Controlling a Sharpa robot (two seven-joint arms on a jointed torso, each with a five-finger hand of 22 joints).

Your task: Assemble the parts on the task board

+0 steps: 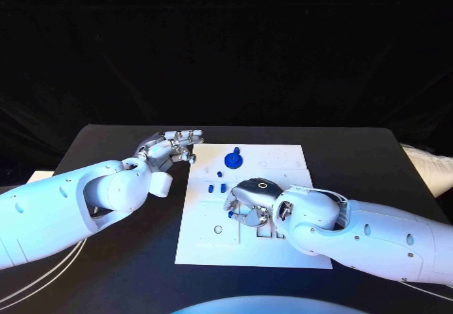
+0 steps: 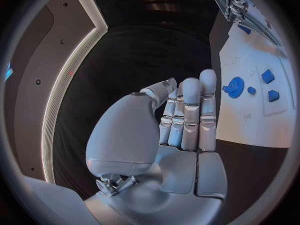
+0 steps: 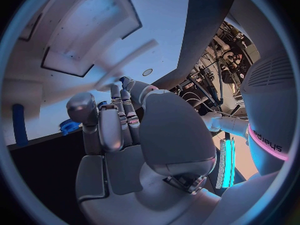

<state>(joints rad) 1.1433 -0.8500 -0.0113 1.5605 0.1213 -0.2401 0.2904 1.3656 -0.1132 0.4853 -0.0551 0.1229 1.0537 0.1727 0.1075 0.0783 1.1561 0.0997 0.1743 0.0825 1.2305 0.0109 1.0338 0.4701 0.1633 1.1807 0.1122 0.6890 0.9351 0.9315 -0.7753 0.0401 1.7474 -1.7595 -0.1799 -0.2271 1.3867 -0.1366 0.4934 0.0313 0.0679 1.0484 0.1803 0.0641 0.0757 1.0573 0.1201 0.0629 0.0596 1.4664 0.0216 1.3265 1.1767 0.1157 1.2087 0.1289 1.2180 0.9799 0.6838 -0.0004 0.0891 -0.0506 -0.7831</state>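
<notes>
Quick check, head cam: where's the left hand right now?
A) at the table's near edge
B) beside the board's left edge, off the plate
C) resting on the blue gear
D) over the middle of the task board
B: the left hand sits by the far left edge of the task board, holding nothing, while the blue gear lies apart from it on the plate.

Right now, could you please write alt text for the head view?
The right robot hand hovers over the white task board mid-table, while the left robot hand hovers empty at the board's far left corner. A blue gear lies on the board.
</notes>
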